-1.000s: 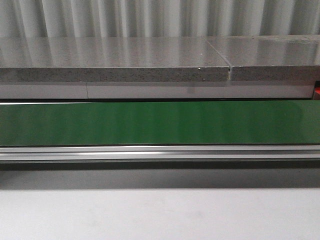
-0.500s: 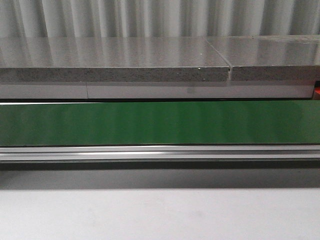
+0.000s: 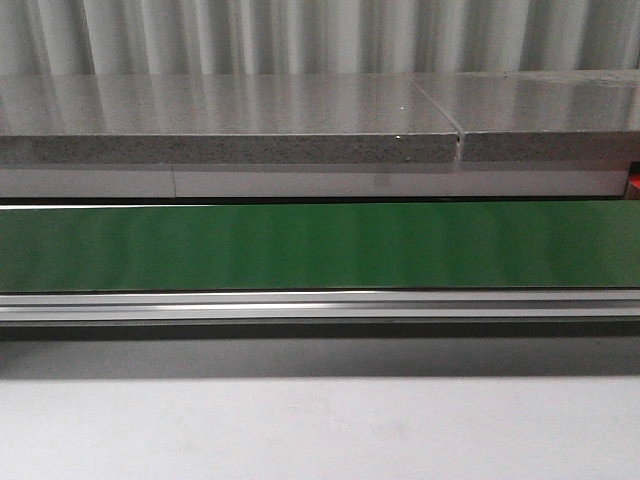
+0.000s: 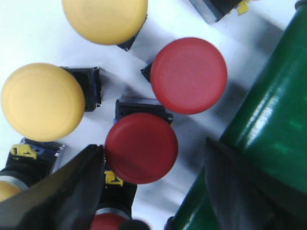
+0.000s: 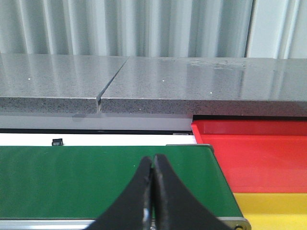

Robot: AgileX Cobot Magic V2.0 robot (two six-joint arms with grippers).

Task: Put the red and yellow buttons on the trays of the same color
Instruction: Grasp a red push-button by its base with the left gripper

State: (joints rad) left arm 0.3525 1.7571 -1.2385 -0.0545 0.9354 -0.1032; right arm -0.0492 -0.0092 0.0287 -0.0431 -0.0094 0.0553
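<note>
In the left wrist view my left gripper (image 4: 152, 158) is open, its jaws wide apart just above a red button (image 4: 141, 147) that lies between them. A second red button (image 4: 188, 75) and two yellow buttons (image 4: 42, 98) (image 4: 104, 19) lie close by on a white surface. In the right wrist view my right gripper (image 5: 153, 165) is shut and empty over the green belt (image 5: 72, 177). The red tray (image 5: 259, 153) and the yellow tray (image 5: 273, 211) lie past the belt's end. Neither gripper shows in the front view.
The green conveyor belt (image 3: 320, 245) runs across the front view, with a metal rail (image 3: 320, 305) in front and a grey stone counter (image 3: 230, 120) behind. The belt's rounded end (image 4: 268, 124) is close beside my left gripper. More buttons crowd the view's edges.
</note>
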